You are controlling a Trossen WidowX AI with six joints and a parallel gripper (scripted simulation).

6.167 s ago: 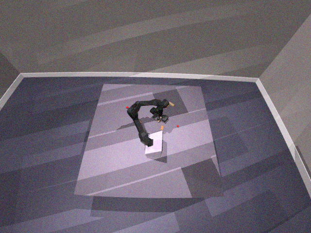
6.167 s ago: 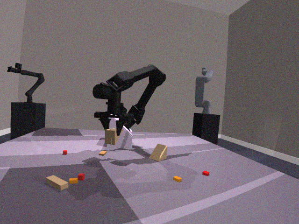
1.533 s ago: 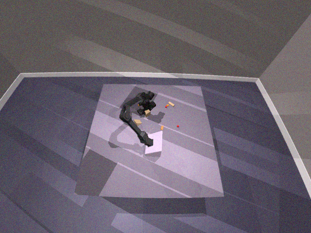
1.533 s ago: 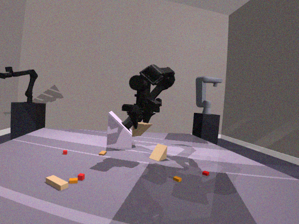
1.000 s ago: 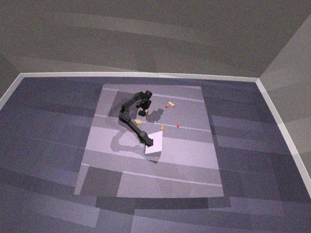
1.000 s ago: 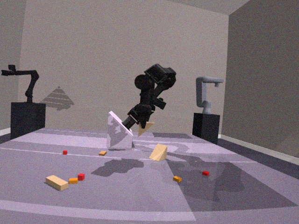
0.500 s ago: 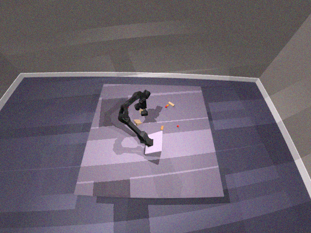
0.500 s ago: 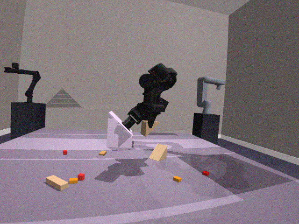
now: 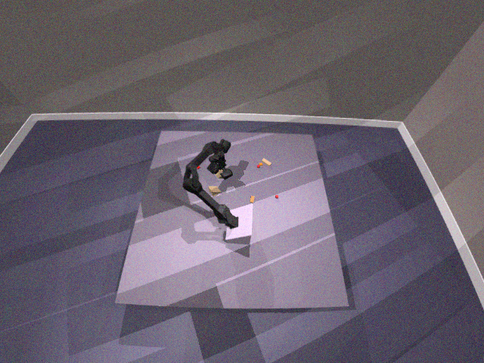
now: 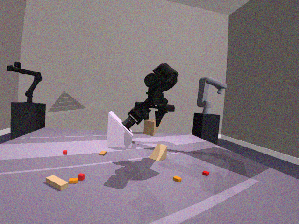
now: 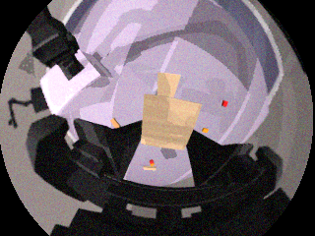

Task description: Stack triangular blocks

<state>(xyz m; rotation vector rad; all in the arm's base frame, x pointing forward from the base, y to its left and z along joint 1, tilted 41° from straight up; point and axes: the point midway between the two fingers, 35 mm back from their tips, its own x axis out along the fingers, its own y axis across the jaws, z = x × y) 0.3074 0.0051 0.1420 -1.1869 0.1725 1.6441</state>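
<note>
The tool (image 10: 157,120) is closed on 1 tan triangular block (image 10: 150,127), its fingers held partway apart by the block's width, and carries it in the air. The second triangular block (image 10: 159,152) rests on the table (image 10: 217,192) just below and slightly toward the camera in the exterior view, its slope rising to the right.

Procedure for the step in hand, as judged from here:
1. Turn the wrist until the carried block's slope faces down and runs parallel to the lower slope.
2. Centre the carried block over the lower one so both ends line up.
3. Descend vertically and slowly; a sideways approach would likely push the lower block out of place.
4. Release only once the 2 slopes are seated, then lift straight up, away from the table.

Count of items visible on the table:
- Triangular blocks: 2, 1 of them held.
- Tan flat bar (image 10: 57,182): 1.
- Red cubes: 3 (image 10: 81,176) (image 10: 65,152) (image 10: 205,172).
- Orange pieces: 3 (image 10: 73,180) (image 10: 102,152) (image 10: 177,178).
- White wedge-shaped base (image 10: 117,135) under the arm: 1.
</note>
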